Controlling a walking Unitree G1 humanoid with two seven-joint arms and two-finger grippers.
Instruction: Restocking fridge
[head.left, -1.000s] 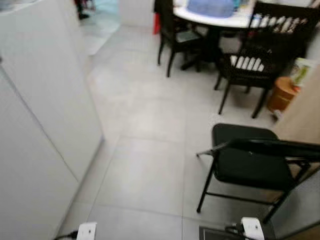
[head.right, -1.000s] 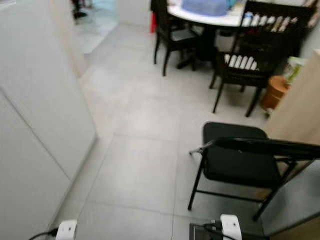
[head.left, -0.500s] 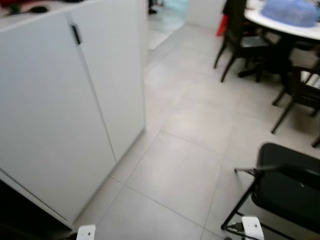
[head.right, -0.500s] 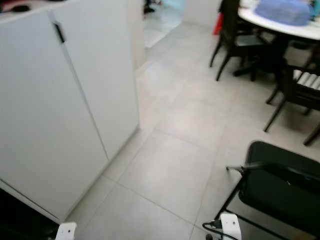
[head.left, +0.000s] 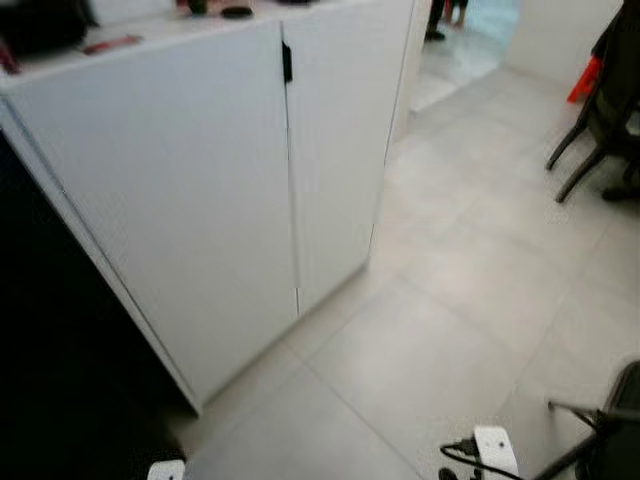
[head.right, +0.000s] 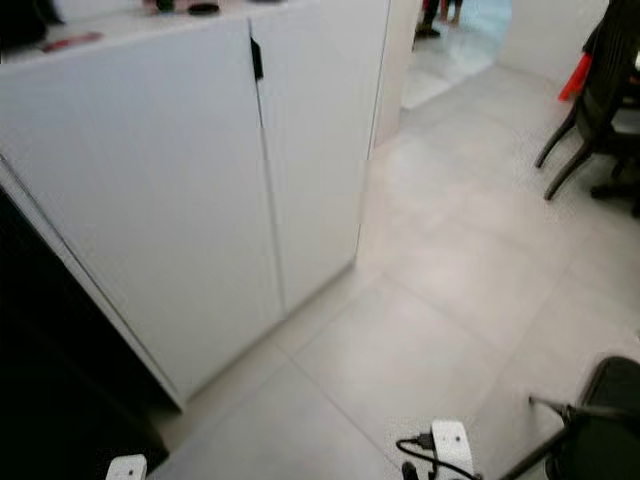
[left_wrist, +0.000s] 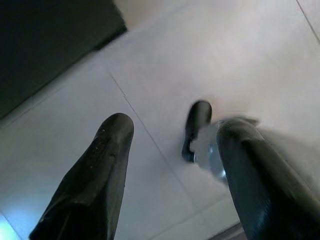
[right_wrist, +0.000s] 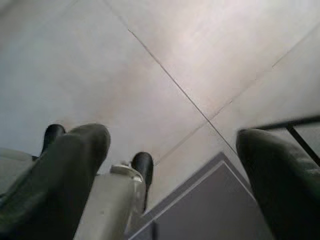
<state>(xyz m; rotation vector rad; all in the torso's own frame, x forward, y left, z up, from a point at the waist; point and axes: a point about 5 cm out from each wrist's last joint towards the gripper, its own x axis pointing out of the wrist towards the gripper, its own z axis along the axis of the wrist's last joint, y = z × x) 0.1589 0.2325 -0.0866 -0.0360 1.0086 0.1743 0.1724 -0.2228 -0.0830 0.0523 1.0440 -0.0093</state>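
A white two-door cabinet (head.left: 230, 180) with a small black handle (head.left: 287, 62) stands ahead on the left. No item to stock can be made out. Both arms hang low, their white wrist parts at the bottom edge (head.left: 165, 468) (head.left: 495, 450). In the left wrist view my left gripper (left_wrist: 175, 125) is open over grey floor tiles, nothing between its fingers (left_wrist: 95, 170). In the right wrist view my right gripper (right_wrist: 172, 135) is likewise open and empty above the tiles.
A dark mass (head.left: 50, 350) borders the cabinet on the left. Small items lie on the cabinet top (head.left: 110, 43). A black folding chair (head.left: 620, 430) is at the lower right, a dark dining chair (head.left: 610, 90) at the far right. A doorway (head.left: 470, 40) opens beyond.
The camera has swung left: the cabinet now sits in the middle, while the dining table and chairs have slid off to the right. Both arms still hang low.
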